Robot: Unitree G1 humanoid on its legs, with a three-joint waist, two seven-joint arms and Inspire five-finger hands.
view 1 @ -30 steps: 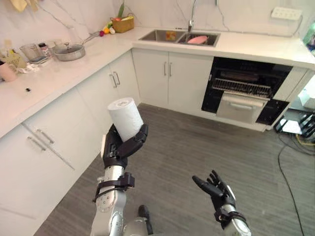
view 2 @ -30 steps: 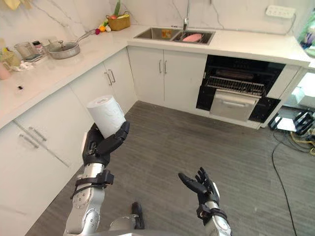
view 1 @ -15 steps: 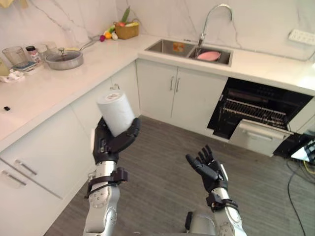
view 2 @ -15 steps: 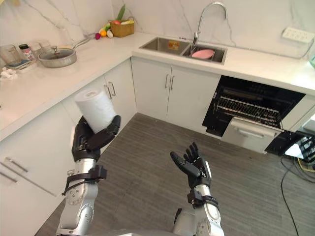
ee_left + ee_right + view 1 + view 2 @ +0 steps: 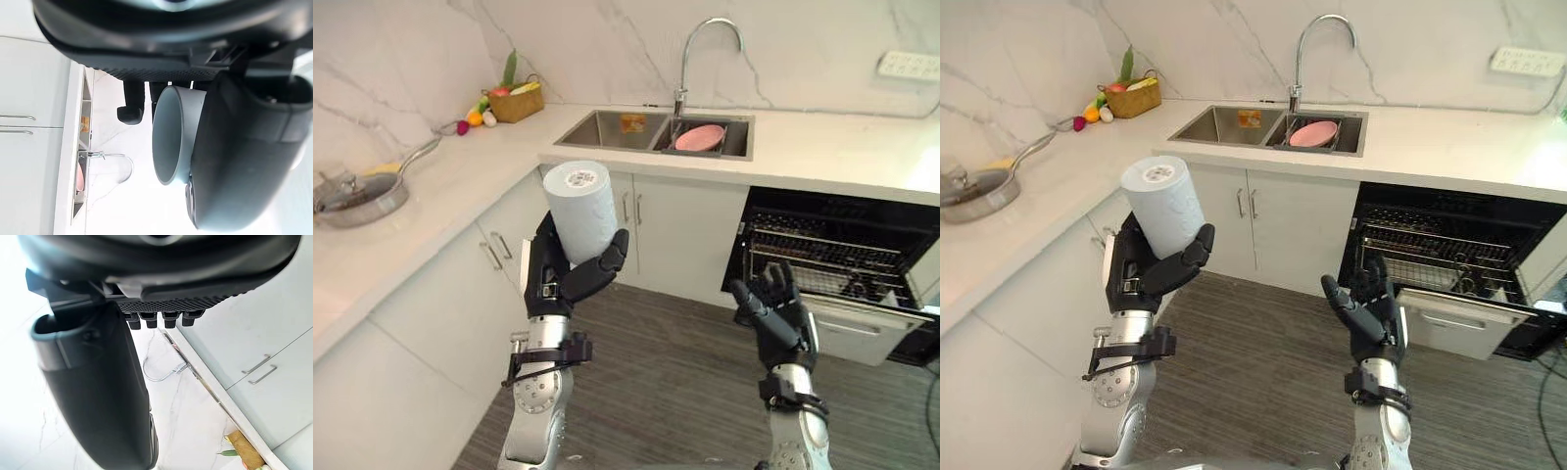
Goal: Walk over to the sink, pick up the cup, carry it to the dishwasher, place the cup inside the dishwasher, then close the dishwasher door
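Pale blue-grey cup [image 5: 579, 211]: held upright in the air, closed end with a round label uppermost, above the floor [image 5: 675, 382] and in front of the white cabinets [image 5: 440, 304], well short of the sink and dishwasher.
Left hand [image 5: 563, 279]: raised, fingers and thumb wrapped round the cup's lower half; the left wrist view shows the cup's open rim [image 5: 168, 134] against the palm.
Right hand [image 5: 773, 313]: raised, fingers spread and nearly straight, nothing in it.
Dishwasher [image 5: 832, 257]: under the counter right of the sink, open, dark interior with a wire rack.
Sink [image 5: 607, 127]: double basin set in the white counter [image 5: 431, 196]; pink dish [image 5: 700, 137] in the right basin; arched tap [image 5: 705, 39] behind.
Basket [image 5: 516, 103]: counter corner, holding produce.
Pan [image 5: 357, 196]: lidded, on the counter at far left.
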